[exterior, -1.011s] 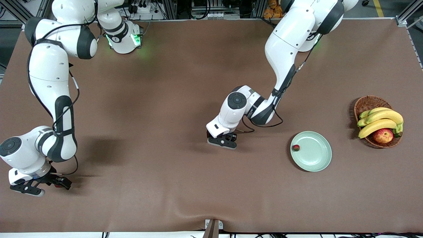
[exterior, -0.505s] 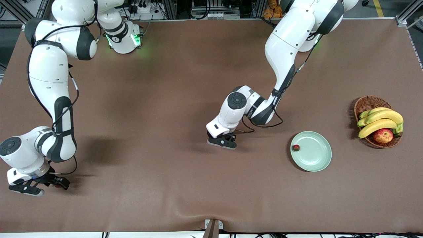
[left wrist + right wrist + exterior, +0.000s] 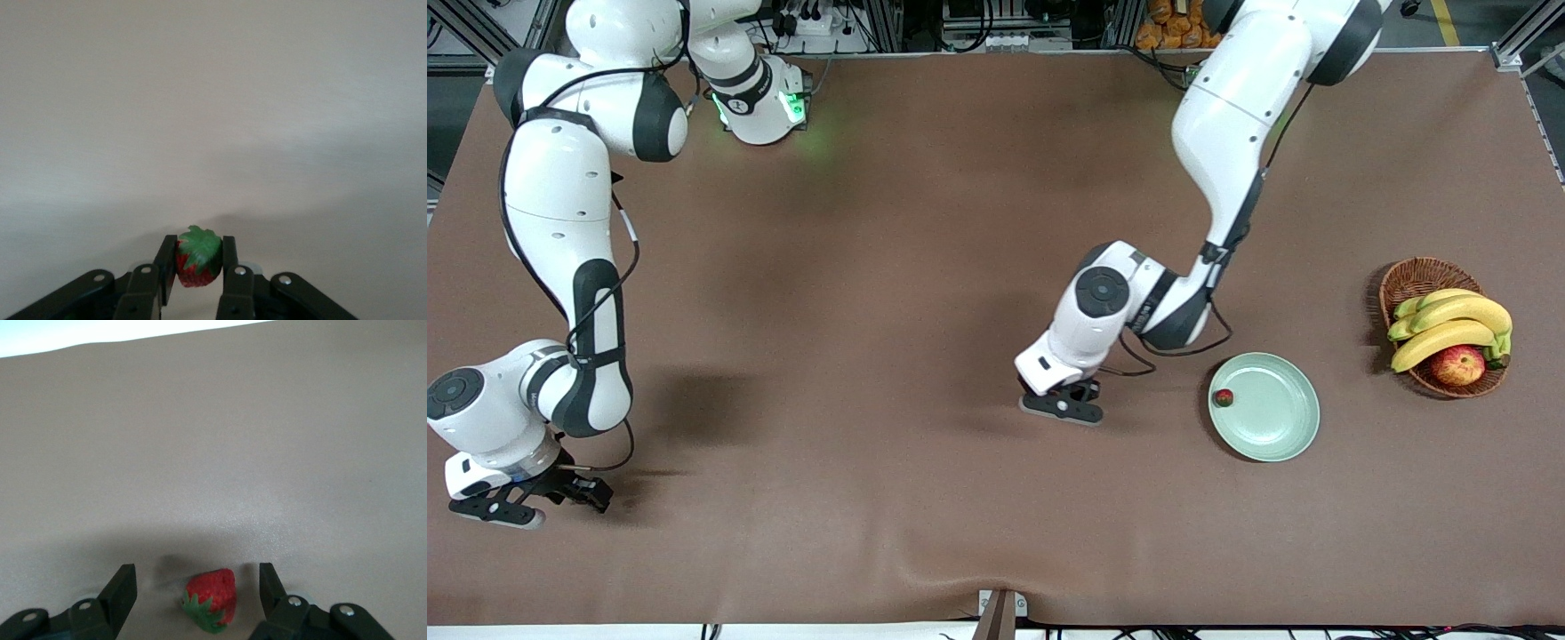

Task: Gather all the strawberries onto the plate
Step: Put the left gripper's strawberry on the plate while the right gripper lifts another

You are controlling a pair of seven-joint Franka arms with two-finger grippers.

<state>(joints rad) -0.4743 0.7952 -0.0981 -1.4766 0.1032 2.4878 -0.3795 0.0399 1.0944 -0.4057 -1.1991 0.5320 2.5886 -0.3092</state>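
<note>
Left gripper [image 3: 197, 273], now clenched on a strawberry [image 3: 197, 263] and shifted toward the mint-green plate [image 3: 1280, 427] already holding one strawberry [image 3: 1224, 397]; right gripper [image 3: 197, 593], well apart from the plate, straddles a third strawberry [image 3: 212, 599], jaws unclosed.

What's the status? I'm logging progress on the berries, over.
Left gripper shut on a strawberry. Right gripper open around another strawberry. One strawberry on plate. Nothing in the way.

One strawberry [image 3: 1224, 397] on the mint plate [image 3: 1276, 427]; others [image 3: 197, 265] [image 3: 211, 598] apart.
</note>
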